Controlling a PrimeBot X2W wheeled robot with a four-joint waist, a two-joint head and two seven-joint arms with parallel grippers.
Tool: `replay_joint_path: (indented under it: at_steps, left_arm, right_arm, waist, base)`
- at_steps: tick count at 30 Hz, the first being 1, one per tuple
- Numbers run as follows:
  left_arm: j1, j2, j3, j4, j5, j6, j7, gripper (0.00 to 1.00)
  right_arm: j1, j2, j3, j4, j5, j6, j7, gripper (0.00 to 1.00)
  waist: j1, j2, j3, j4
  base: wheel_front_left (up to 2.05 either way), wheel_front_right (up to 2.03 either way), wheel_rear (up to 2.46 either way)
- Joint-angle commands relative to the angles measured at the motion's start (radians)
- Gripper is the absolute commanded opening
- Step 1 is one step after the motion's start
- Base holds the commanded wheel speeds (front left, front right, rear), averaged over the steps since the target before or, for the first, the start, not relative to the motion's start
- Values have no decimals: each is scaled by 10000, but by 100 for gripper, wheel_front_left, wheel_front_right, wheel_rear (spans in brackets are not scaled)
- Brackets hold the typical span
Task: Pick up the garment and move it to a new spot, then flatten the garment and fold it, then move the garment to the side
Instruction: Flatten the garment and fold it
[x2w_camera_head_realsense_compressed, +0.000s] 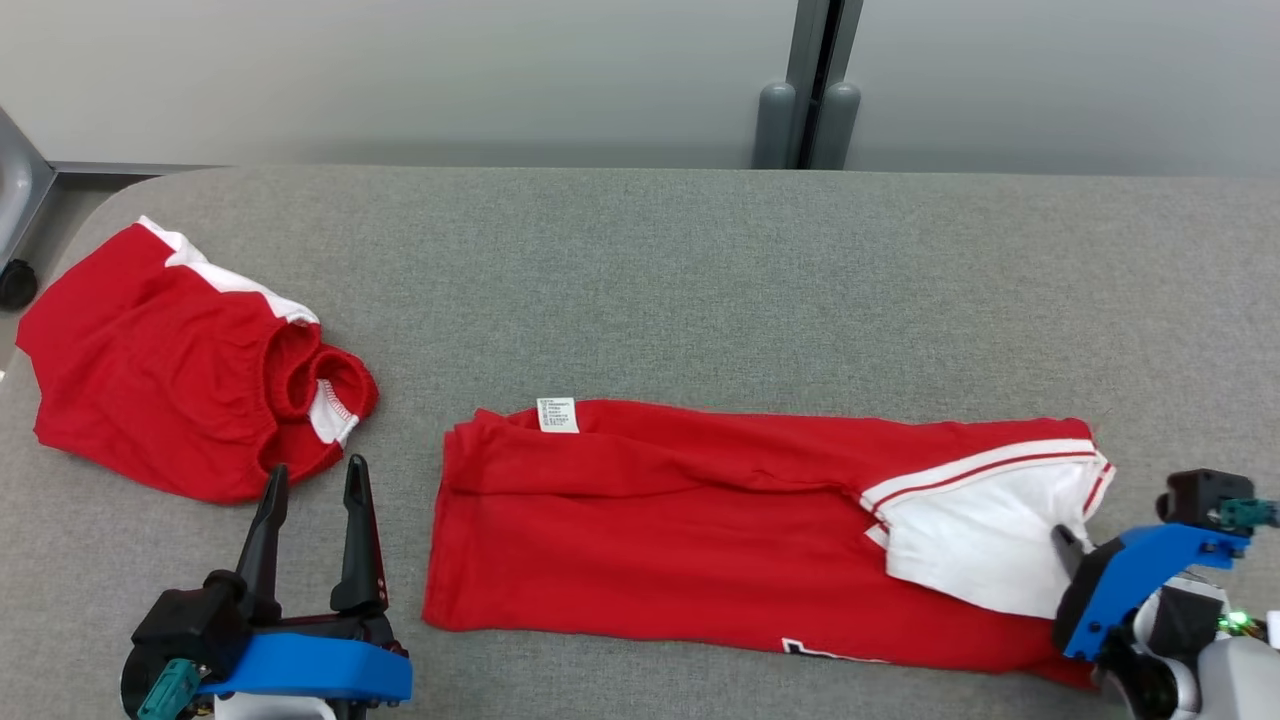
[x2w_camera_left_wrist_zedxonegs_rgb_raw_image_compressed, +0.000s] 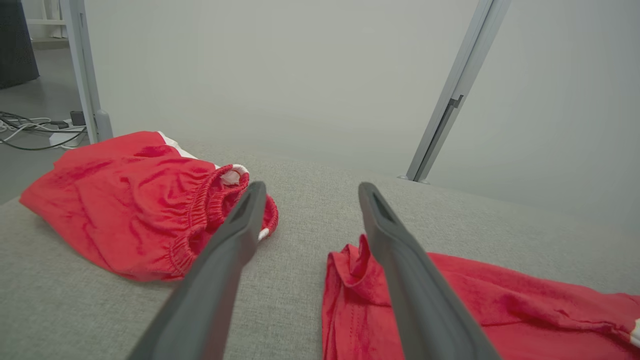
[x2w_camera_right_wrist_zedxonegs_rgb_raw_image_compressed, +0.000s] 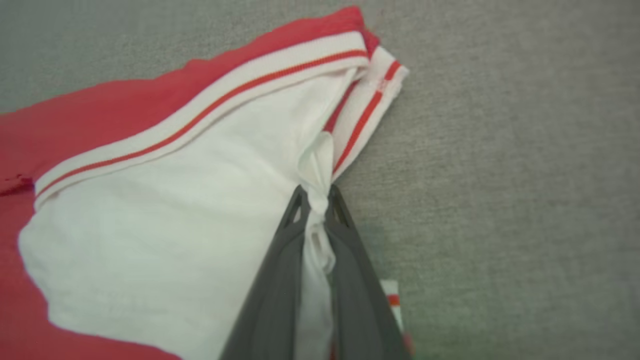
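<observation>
A grey woven-fabric worktop (x2w_camera_head_realsense_compressed: 700, 270) with a rounded far-left corner is backed by pale grey-white matte wall panels (x2w_camera_head_realsense_compressed: 400, 80). They meet at a grey metal upright post (x2w_camera_head_realsense_compressed: 820, 60) with two rounded grey caps (x2w_camera_head_realsense_compressed: 775, 125) at its base. Off the worktop's left end are a strip of grey floor (x2w_camera_head_realsense_compressed: 60, 205) and a black caster wheel (x2w_camera_head_realsense_compressed: 15, 285), and the left wrist view shows dark and white cables (x2w_camera_left_wrist_zedxonegs_rgb_raw_image_compressed: 25, 131) on that floor beside a second grey metal post (x2w_camera_left_wrist_zedxonegs_rgb_raw_image_compressed: 82, 70), all under soft, even light.
</observation>
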Motion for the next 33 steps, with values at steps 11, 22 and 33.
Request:
replay_joint_path:
  at_steps: [11,22,33]
  left_arm:
    - [147,-41,243,-235,254,-70,-40,100]
    - [158,-1,285,-247,378,-91,-39,100]
    - [90,40,200,-233,406,-102,-39,100]
  right_arm:
    - [768,-927,-1997,-2795,-484,-10,496,0]
    - [1425,-556,-304,-5071,-800,-8,1309,0]
    - [376,-227,4017,-4130,-339,-8,1502,0]
  waist:
    - [0,0,-37,-247]
    - [0,0,-278,-455]
    - [0,0,-285,-231]
  base:
    - [0,0,0]
    - [0,0,0]
    - [0,0,0]
